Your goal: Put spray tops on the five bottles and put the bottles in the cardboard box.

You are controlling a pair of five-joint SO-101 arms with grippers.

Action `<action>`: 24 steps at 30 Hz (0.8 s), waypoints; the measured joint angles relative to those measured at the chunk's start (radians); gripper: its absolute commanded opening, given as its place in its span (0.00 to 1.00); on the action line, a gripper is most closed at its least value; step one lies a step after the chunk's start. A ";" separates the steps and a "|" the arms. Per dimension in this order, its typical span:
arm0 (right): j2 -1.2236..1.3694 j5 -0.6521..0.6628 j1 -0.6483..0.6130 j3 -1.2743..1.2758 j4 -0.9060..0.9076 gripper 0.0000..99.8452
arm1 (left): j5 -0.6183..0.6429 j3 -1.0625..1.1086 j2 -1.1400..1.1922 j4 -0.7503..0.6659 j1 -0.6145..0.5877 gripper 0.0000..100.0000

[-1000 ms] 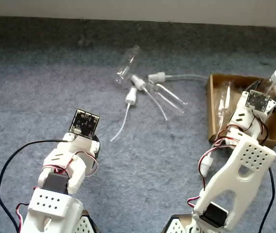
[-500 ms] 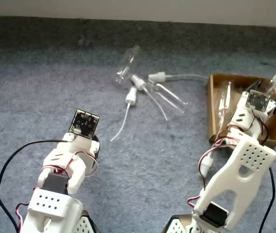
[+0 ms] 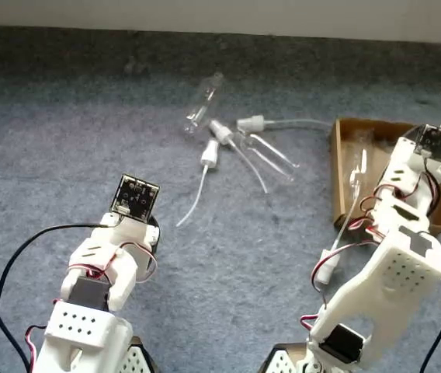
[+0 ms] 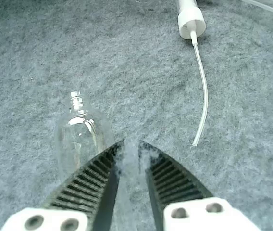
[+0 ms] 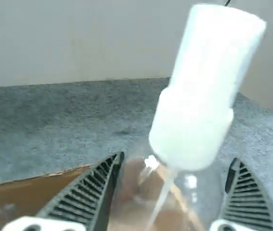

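Two toothed fingers of my right gripper stand wide apart, a capped bottle between them, its white spray top tilted at upper right above the cardboard box. My left gripper is nearly closed at lower centre. An uncapped clear bottle lies partly under one finger.
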 measured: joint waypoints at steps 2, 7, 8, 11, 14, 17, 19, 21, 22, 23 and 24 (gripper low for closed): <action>-0.041 -0.017 0.000 0.002 0.051 0.30 | 0.000 0.000 0.000 0.000 0.000 0.01; -0.135 -0.026 0.008 0.002 0.127 0.30 | 0.000 0.000 0.000 0.000 0.000 0.01; -0.153 -0.026 0.012 0.002 0.143 0.30 | 0.000 0.000 0.000 0.000 0.000 0.01; -0.215 -0.026 0.026 0.002 0.193 0.30 | 0.000 0.000 0.000 0.000 0.000 0.01; -0.275 -0.029 0.031 0.002 0.258 0.30 | 0.000 0.000 0.000 0.000 0.000 0.01; -0.338 -0.029 0.034 0.002 0.327 0.30 | 0.000 0.000 0.000 0.000 0.000 0.01; -0.374 -0.032 0.037 0.002 0.365 0.30 | 0.000 0.000 0.000 0.000 0.000 0.01; -0.404 -0.032 0.038 0.002 0.397 0.30 | 0.000 0.000 0.000 0.000 0.000 0.01; -0.419 -0.032 0.038 0.002 0.413 0.30 | 0.000 0.000 0.000 0.000 0.000 0.01; -0.434 -0.032 0.038 0.002 0.428 0.30 | 0.000 0.000 0.000 0.000 0.000 0.01; -0.451 -0.032 0.038 0.002 0.445 0.30 | 0.000 0.000 0.000 0.000 0.000 0.01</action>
